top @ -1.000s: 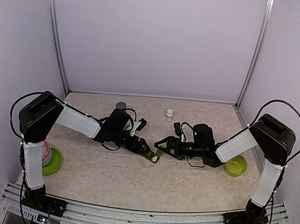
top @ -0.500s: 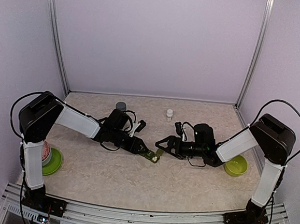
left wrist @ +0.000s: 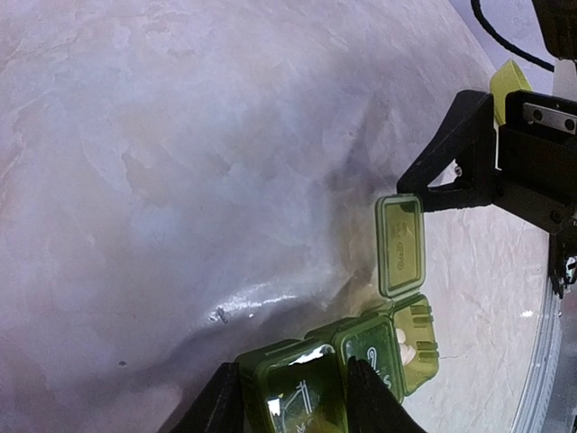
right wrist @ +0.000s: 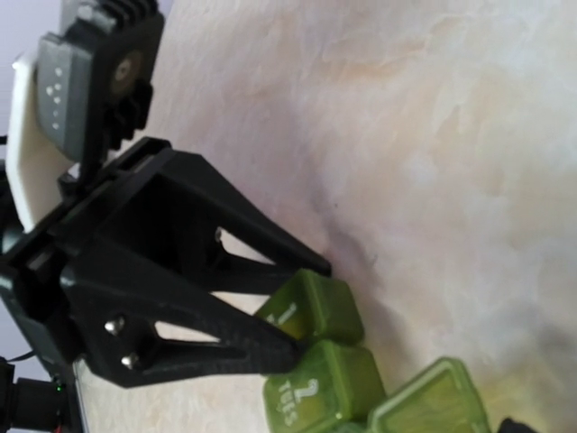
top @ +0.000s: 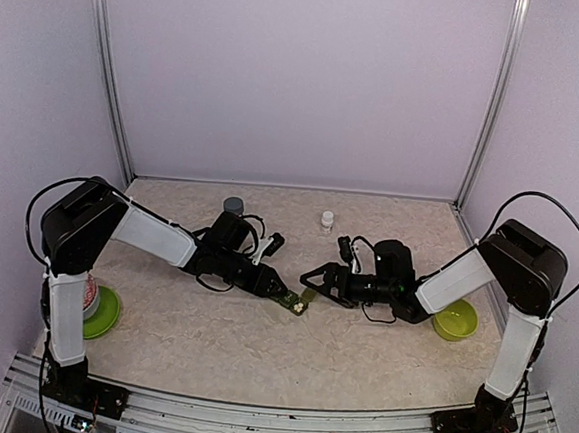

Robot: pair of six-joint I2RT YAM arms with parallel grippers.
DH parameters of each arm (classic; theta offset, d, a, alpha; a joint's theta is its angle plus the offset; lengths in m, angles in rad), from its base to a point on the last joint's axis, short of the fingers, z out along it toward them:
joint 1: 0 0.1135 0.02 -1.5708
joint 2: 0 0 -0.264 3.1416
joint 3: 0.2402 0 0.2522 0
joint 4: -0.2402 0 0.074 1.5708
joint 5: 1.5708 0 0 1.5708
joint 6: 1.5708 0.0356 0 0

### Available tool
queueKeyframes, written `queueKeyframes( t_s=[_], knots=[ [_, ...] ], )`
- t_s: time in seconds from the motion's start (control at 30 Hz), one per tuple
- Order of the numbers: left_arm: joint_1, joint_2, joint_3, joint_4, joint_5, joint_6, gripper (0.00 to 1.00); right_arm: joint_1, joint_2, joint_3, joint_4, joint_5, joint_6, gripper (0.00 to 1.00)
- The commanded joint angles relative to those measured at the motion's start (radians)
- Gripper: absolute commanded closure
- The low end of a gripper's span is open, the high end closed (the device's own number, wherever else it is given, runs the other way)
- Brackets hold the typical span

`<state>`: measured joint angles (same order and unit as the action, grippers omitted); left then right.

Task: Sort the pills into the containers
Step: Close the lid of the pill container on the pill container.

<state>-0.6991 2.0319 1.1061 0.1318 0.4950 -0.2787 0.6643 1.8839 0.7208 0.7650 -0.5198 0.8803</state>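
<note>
The containers [top: 294,301] are a dark olive-green strip of joined compartments lying mid-table. In the left wrist view the containers [left wrist: 374,352] have the far lid flipped open, and white pills [left wrist: 405,342] lie in that compartment. My left gripper [top: 279,295] is closing on the near end compartment, with a finger on each side of it [left wrist: 293,397]. The right wrist view shows those black fingers [right wrist: 225,347] closing on the end of the containers [right wrist: 329,383]. My right gripper [top: 310,283] stands open just right of the open lid, holding nothing.
A lime-green bowl [top: 455,320] sits by the right arm. A green dish [top: 104,312] with a red-and-white item sits at the left edge. A grey cylinder [top: 233,205] and a small white bottle [top: 327,220] stand near the back wall.
My left gripper's jaws have closed in on the end compartment of the containers. Both arms have stayed almost still, and the right gripper has stayed open.
</note>
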Motion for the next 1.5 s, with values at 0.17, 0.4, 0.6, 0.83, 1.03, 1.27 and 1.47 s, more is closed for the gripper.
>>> queueKeyframes(
  t_s=[0.17, 0.4, 0.6, 0.83, 1.03, 1.27, 1.47],
  knots=[
    [-0.002, 0.049, 0.010, -0.050, -0.024, 0.004, 0.64, -0.019, 0.020, -0.058, 0.211, -0.073, 0.034, 0.00],
    [-0.006, 0.062, 0.019, -0.061, -0.024, 0.003, 0.67, -0.019, -0.014, -0.081, 0.261, -0.112, 0.036, 0.03],
    [-0.008, 0.068, 0.024, -0.065, -0.026, 0.003, 0.67, -0.015, 0.002, -0.074, 0.259, -0.154, 0.033, 0.14],
    [-0.010, 0.072, 0.028, -0.073, -0.037, 0.002, 0.67, 0.010, 0.030, -0.063, 0.261, -0.187, 0.032, 0.29],
    [-0.010, 0.072, 0.030, -0.074, -0.039, 0.004, 0.68, 0.024, 0.068, -0.045, 0.258, -0.204, 0.038, 0.48],
    [-0.010, 0.071, 0.030, -0.076, -0.042, 0.002, 0.68, 0.036, 0.107, -0.030, 0.267, -0.220, 0.044, 0.60],
    [-0.010, 0.074, 0.031, -0.076, -0.043, 0.001, 0.68, 0.049, 0.131, 0.000, 0.249, -0.233, 0.047, 0.65]
  ],
)
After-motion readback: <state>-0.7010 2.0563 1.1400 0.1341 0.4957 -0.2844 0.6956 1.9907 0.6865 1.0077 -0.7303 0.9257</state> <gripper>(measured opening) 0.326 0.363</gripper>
